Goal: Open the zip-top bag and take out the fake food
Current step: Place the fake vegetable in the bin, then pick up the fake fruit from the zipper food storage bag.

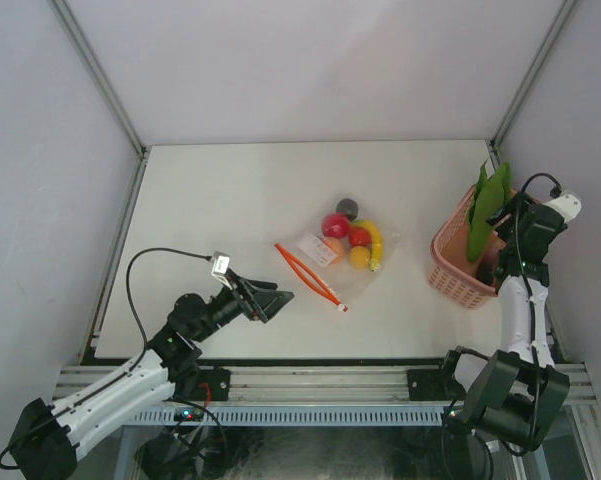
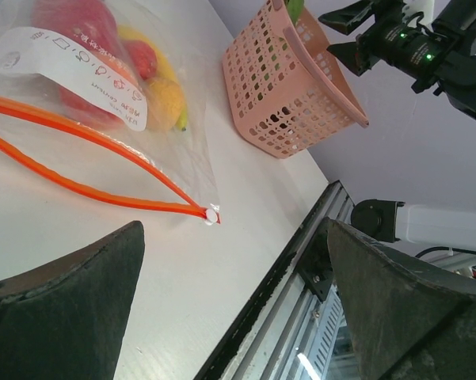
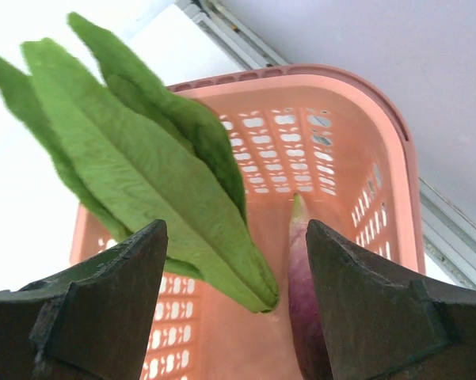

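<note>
The zip-top bag point(image 1: 332, 252) lies flat mid-table, its red-orange zipper strip point(image 1: 310, 270) facing my left gripper point(image 1: 272, 296), which hovers open just short of it. In the left wrist view the strip point(image 2: 87, 188) and bag point(image 2: 174, 150) lie ahead of the open gripper point(image 2: 234, 237). Red, orange and yellow fake food point(image 1: 355, 240) sits inside; a dark ball point(image 1: 347, 207) is at the bag's far edge. The green leafy vegetable point(image 3: 142, 174) leans in the pink basket point(image 3: 340, 158). My right gripper point(image 3: 236, 237) stands open over it, touching nothing.
The pink basket point(image 1: 458, 262) stands at the table's right side, with a purple eggplant-like piece point(image 3: 305, 301) inside. The table's front edge and metal rail point(image 2: 301, 269) run just behind my left gripper. Walls enclose the table on three sides.
</note>
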